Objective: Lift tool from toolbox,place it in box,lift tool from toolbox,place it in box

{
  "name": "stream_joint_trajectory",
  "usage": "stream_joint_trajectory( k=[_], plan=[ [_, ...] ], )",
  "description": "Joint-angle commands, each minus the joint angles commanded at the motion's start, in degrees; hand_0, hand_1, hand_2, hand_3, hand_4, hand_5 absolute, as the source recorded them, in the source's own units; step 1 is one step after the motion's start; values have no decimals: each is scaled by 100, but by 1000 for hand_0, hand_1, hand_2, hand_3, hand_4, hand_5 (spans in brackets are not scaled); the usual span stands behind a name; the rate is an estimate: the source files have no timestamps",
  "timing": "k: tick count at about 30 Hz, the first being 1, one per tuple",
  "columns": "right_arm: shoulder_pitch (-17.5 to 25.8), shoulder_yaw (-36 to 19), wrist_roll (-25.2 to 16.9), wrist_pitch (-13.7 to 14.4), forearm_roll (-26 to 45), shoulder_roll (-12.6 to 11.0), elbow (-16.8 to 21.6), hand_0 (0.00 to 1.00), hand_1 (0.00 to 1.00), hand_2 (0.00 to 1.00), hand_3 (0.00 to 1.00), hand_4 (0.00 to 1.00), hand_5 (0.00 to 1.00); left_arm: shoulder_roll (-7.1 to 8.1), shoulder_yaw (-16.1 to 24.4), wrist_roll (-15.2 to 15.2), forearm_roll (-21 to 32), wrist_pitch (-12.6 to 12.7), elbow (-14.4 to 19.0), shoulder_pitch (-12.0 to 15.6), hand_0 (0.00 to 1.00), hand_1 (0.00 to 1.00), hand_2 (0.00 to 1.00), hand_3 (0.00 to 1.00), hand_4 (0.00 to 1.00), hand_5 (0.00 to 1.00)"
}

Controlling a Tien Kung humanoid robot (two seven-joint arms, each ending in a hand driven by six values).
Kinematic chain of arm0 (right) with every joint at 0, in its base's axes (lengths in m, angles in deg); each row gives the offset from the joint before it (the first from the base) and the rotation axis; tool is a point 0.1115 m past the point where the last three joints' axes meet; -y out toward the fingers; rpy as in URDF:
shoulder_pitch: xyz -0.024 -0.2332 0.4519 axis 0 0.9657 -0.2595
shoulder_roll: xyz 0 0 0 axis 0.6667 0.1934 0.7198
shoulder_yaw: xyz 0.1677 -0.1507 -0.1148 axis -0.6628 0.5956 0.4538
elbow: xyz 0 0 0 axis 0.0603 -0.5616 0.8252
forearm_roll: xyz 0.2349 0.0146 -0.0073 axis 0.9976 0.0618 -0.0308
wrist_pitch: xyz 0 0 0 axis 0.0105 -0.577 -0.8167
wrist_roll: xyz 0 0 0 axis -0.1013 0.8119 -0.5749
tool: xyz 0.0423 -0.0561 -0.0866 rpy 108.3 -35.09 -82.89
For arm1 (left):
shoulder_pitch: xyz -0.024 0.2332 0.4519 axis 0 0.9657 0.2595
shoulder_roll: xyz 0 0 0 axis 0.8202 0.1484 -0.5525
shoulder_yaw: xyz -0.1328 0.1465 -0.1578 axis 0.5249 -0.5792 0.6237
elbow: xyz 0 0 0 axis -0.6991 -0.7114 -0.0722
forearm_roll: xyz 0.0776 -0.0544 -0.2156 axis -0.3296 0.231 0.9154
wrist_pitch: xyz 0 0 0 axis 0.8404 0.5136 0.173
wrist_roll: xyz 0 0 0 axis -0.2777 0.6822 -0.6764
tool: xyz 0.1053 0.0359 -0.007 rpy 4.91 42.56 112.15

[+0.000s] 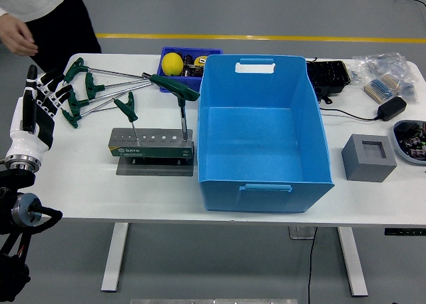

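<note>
Item 1, my left hand (pixel 41 108): raised at the table's 9 o'clock edge, fingers spread and straight, holding nothing; I judge it staged for a reach toward the tools, no lift begun. My right hand is out of view. Item 2, toolbox (pixel 152 146): a grey metal rack with a row of holes along its top, sitting on a flat dark base left of centre; 2 T-handle wrenches stand upright in it, shafts down in the holes so the green grips offer themselves from above, one short (pixel 128 111) at its 10 o'clock, one taller (pixel 180 94) at its 1 o'clock. Item 3, loose T-handle wrenches (pixel 90 91): several lying fanned flat on the table at the rack's 11 o'clock, slim steel shafts, moulded green grips, close by my hand. Item 4, blue box (pixel 263 184): large, smooth plastic, open-topped, empty, just beside the rack at its 3 o'clock, presumably so close to keep the carry short. Item 5, a person's hand (pixel 20 38) hanging at the far left corner, holding nothing
</note>
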Motion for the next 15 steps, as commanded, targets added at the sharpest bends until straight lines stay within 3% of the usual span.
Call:
stream_joint_trajectory(
  k=[15],
  plan=[
    [20, -10, 11, -2, -31, 10, 1, 704, 706, 762, 609, 840, 725, 9, -36, -29, -46, 34, 4, -1, 794, 737, 807, 794, 925, 875]
  ],
)
